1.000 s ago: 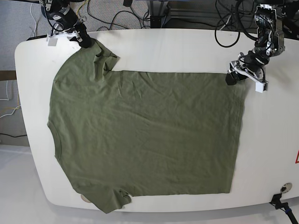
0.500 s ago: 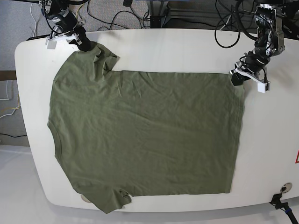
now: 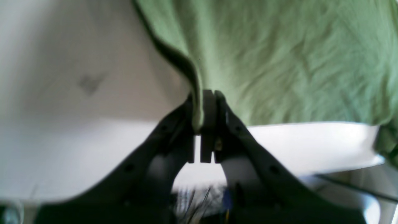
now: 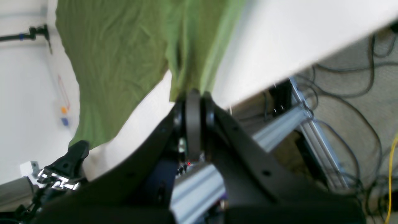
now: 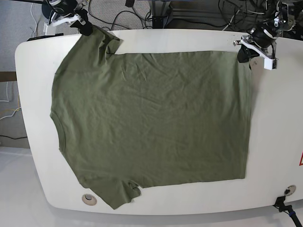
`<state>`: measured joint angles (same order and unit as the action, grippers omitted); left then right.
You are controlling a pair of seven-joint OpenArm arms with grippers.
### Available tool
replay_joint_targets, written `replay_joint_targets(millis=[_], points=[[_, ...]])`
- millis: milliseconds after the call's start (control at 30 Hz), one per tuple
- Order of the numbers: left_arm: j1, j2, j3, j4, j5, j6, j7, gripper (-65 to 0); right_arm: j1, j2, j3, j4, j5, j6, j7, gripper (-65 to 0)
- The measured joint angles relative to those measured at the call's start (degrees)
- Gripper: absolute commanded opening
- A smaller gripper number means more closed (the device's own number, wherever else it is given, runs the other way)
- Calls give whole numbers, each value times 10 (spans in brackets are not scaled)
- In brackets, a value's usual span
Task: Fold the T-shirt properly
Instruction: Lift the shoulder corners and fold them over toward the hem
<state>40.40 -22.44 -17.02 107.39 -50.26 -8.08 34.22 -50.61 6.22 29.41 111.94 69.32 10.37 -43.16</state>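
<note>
We see the T-shirt [image 5: 151,123] spread flat over most of the white table [image 5: 284,123], olive-green, lightly wrinkled. In the base view the collar side lies toward that view's left edge and the hem toward its right. One sleeve points at the table's far left corner; the other lies at the near edge, just beside a round metal fitting [image 5: 88,199] set into the tabletop.

Left gripper [image 5: 245,53]: we find it at the far right corner of the shirt in the base view. In the left wrist view the black fingers [image 3: 209,124] are clenched on a raised ridge of green cloth [image 3: 279,56], with the fabric pinched between the pads and lifted clear of the table surface at that point.

Right gripper [image 5: 86,27]: we find it at the far left corner of the table, on the far sleeve. In the right wrist view the fingers [image 4: 192,124] are closed on a bunched fold of the shirt [image 4: 124,53], which hangs stretched away from them.

Both held corners sit at the far table edge, well apart. Cables [image 5: 123,16] lie on the floor beyond the table.
</note>
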Motion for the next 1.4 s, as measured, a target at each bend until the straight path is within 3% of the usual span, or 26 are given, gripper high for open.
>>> replay_joint_targets(millis=[267,333,500,667,800,1100,1400], points=[[80,0,-59,1,1,2,2,-650,-47,3,0,14,0,0,-3,-650],[72,0,-60,1,2,2,3,-650,-35,3,0,14,0,19,-4,-650],[-10,0,-45,3,0,3,16,-650,36,15,-1,15,1,18,-6,-650],[-101,5,-39,7,-4,-2,71,-650,95,22,1,13,-1,16,-7,-650],[-163,21,-44,5,0,1,101,-650,168,21,2,12,-1,17,-65,-650],[-220,24,-44,-14,0,1,114,-650,294,22,1,-35,-7,17,-83,-650],[-281,24,-75,-89,5,3,115,-650,422,82,-33,-182,-9,21,-85,-650]])
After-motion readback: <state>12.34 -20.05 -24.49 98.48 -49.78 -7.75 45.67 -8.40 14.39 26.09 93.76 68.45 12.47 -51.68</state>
